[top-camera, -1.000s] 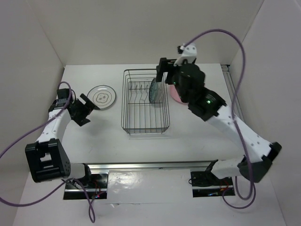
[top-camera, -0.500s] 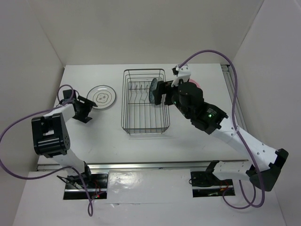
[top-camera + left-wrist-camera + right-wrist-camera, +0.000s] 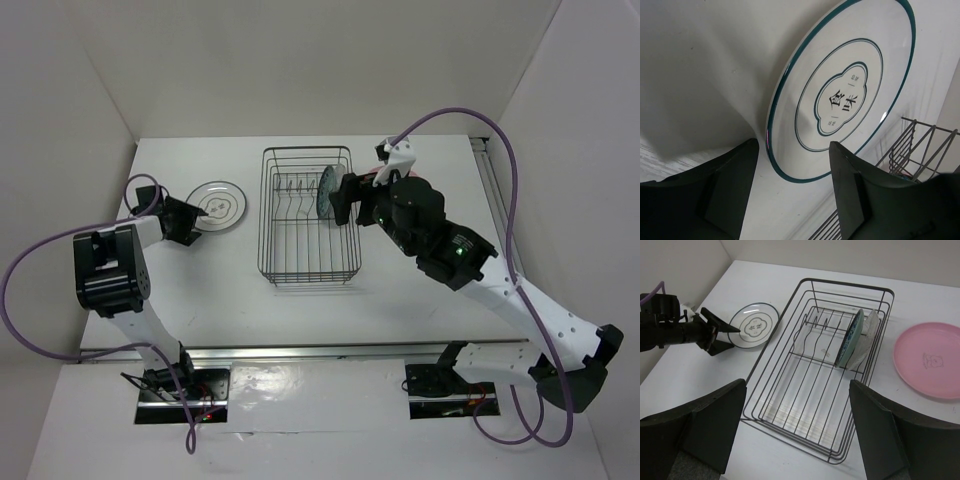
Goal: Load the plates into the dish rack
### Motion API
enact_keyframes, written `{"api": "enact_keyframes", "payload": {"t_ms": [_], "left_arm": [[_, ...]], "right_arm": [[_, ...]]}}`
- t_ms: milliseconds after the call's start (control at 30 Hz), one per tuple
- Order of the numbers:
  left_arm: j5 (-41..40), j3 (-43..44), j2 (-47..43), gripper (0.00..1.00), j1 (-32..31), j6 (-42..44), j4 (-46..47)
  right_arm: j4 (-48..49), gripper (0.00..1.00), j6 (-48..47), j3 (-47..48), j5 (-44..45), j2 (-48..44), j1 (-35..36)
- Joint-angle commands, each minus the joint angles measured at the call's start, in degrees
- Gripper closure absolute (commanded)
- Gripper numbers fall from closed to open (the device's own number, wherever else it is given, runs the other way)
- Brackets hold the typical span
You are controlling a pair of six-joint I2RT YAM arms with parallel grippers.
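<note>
A white plate with dark rings (image 3: 218, 205) (image 3: 840, 90) (image 3: 756, 326) lies flat left of the dish rack (image 3: 272, 215) (image 3: 790, 347). My left gripper (image 3: 195, 222) (image 3: 792, 185) (image 3: 730, 338) is low at the plate's near-left rim, open, one finger on either side of the edge without gripping. A blue-green plate (image 3: 326, 192) (image 3: 850, 337) and a clear glass plate (image 3: 867, 337) stand on edge among the rack's tines. A pink plate (image 3: 927, 360) lies flat right of the rack. My right gripper (image 3: 345, 200) (image 3: 800, 435) hovers open and empty above the rack.
White walls close in the table at the back and on both sides. A purple cable (image 3: 460, 70) loops over the right arm, and another cable (image 3: 40, 260) trails from the left arm. The rack's near half (image 3: 805, 405) holds nothing.
My left arm swung in toward the white plate and its jaws have narrowed around the rim. The right arm shifted a little above the rack, still open.
</note>
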Motion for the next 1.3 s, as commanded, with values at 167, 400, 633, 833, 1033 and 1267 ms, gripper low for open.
{"api": "enact_keyframes", "payload": {"t_ms": [167,400,633,833,1033,1267], "left_arm": [[-4.38,-0.04,3.45,0.46,0.31,0.27,-2.76],[-3.07,0.93,5.66,0.79,0.31,1.67,-4.51],[-7.73,2.24,4.52,1.00,0.83,0.10,-9.97],[0.62,1.89,0.92,1.00,1.98,3.87,-1.97],[-4.63,3.29,-11.02,1.00,1.98,6.24,-6.08],[-5.29,9.27,-24.57,1.00,2.51,12.73,-11.36]], "right_arm": [[2.18,0.10,-0.74,-0.46,2.99,-4.48,0.51],[2.98,0.10,-0.74,-1.77,4.30,-6.42,0.51],[3.59,0.10,-0.74,-2.57,3.25,-6.95,0.51],[2.54,0.10,-0.74,-3.09,3.25,-7.47,0.51],[2.54,0.10,-0.74,-3.09,1.41,-4.76,0.51],[5.61,0.10,-1.26,-3.62,-1.57,-2.91,-0.01]]}}
